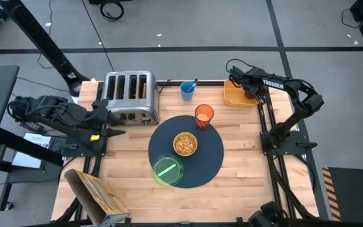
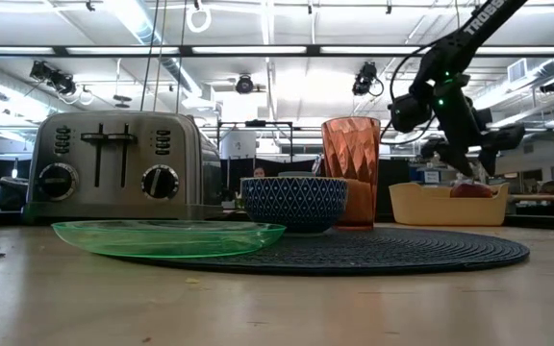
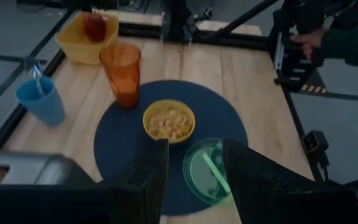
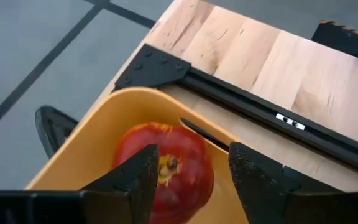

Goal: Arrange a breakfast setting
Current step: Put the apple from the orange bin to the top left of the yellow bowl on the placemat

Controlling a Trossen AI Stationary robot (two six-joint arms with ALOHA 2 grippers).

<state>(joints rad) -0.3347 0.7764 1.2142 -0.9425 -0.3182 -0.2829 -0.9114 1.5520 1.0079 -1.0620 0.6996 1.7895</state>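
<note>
The dark-navy mat (image 1: 210, 157) carries the cereal bowl (image 1: 184, 144), the green plate (image 1: 167, 170) and the orange tumbler (image 1: 204, 116). The red apple (image 4: 163, 168) lies in the yellow bin (image 4: 98, 143) at the far right corner. My right gripper (image 4: 193, 152) is open and slants down into the bin, one finger over each side of the apple. A toast slice (image 1: 145, 89) sits down inside a toaster slot. The spoon (image 3: 37, 78) stands in the blue cup (image 3: 42, 102). My left gripper (image 3: 194, 146) hangs open and empty at the table's left, beside the toaster (image 1: 130, 98). My right gripper comes at the apple from above on a slant, its two fingers (image 4: 138, 180) over the apple's sides around the stem end (image 4: 168, 165). Whether they touch it I cannot tell. The apple rests on the bin's floor.
A cereal box (image 1: 93, 192) lies at the near left corner. A black frame rail (image 4: 260, 106) runs close behind the bin. A person's hand (image 3: 309, 40) shows beyond the table's near right corner. Bare wood lies right of the mat.
</note>
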